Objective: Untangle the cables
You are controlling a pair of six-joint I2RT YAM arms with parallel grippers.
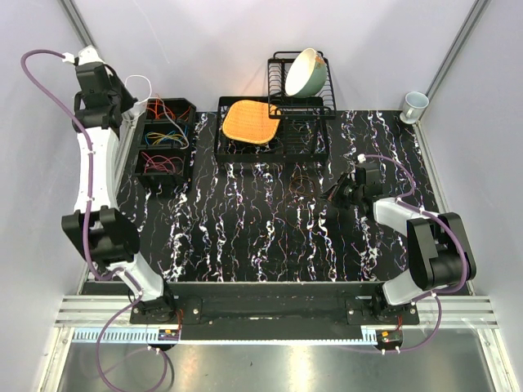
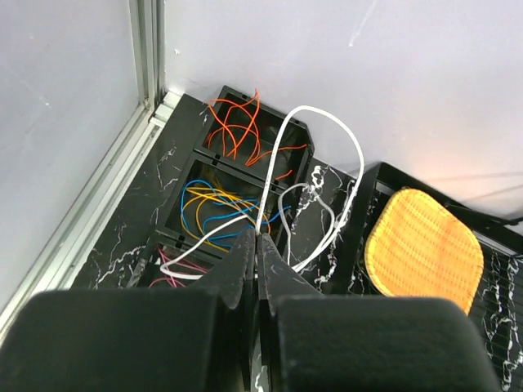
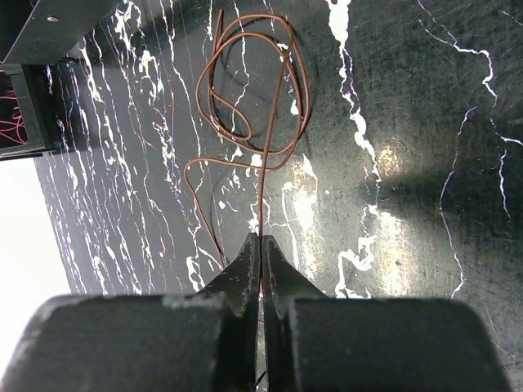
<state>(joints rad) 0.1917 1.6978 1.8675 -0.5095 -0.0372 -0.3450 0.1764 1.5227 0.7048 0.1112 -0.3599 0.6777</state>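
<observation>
Left gripper (image 2: 257,238) closed on one white cable (image 2: 323,113), right gripper (image 3: 261,240) (likewise closed) on one brown cable (image 3: 262,196).

walls (image 1: 204,41): plain pale panels closing the back and both sides | posts (image 1: 78,24): slanted aluminium struts in the back corners | table (image 1: 270,237): black top veined white like marble | rail (image 1: 90,312): ribbed aluminium along the near edge | light: soft, even, one bright glare patch on the tabletop

White-and-black arms (image 1: 90,163) (seemingly lilac hoses (image 1: 24,64))
</observation>
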